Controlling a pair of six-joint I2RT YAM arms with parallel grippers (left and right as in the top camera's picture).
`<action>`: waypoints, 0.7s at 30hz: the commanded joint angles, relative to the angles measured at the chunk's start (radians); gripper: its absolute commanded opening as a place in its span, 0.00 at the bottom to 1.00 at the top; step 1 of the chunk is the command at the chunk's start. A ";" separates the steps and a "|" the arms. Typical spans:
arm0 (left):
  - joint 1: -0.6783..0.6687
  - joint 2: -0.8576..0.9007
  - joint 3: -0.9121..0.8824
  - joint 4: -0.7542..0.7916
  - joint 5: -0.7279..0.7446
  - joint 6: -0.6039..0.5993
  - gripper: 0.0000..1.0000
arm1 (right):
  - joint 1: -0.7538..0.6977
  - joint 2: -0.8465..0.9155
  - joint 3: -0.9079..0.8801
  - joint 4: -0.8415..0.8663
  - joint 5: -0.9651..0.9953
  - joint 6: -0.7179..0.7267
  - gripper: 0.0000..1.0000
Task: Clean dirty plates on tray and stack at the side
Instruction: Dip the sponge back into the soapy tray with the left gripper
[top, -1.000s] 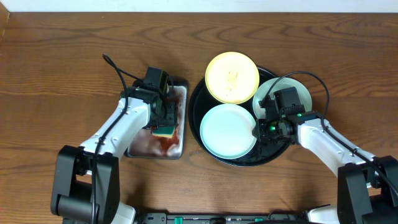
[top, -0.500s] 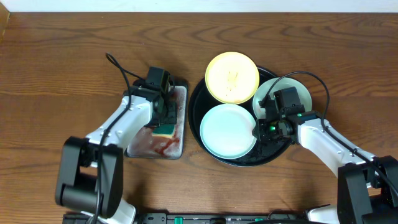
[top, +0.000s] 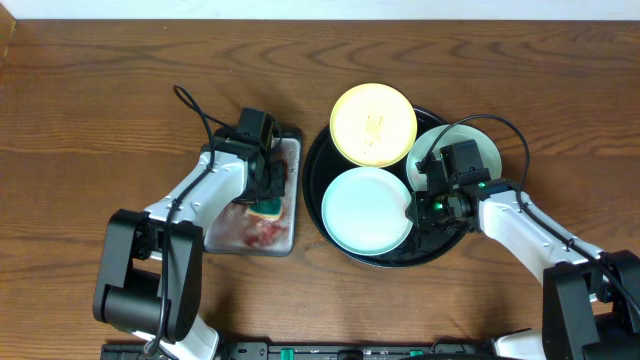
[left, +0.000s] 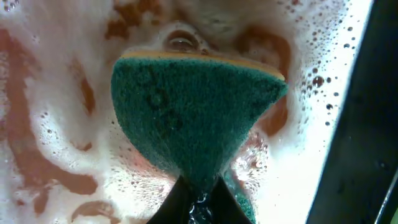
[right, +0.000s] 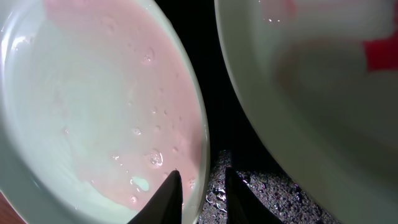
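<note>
Wood bench (top: 100, 100); L hand (left: 198, 202) pinched green sponge (left: 193, 106) at foamy grey tray (left: 50, 124). R hand (right: 200, 193) narrow, astride mint plate (right: 93, 106) rim, grip unclear.

We see a wooden table (top: 100, 100) with a small grey tray (top: 293, 170) on it, left of centre. The tray holds white foam (left: 50, 124) streaked reddish brown. A sponge (left: 193, 118) sits over the foam, green scouring face toward us, yellow layer behind, pinched narrow at its lower end.
</note>
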 joint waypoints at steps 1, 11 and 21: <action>-0.001 0.015 0.055 -0.004 0.008 0.056 0.07 | 0.005 0.005 0.009 0.000 -0.011 0.011 0.21; -0.001 -0.010 0.055 -0.060 0.010 0.053 0.53 | 0.005 0.005 0.009 -0.016 -0.011 0.011 0.29; -0.001 -0.010 0.055 -0.120 0.012 0.024 0.58 | 0.005 0.005 -0.064 0.039 -0.017 0.035 0.21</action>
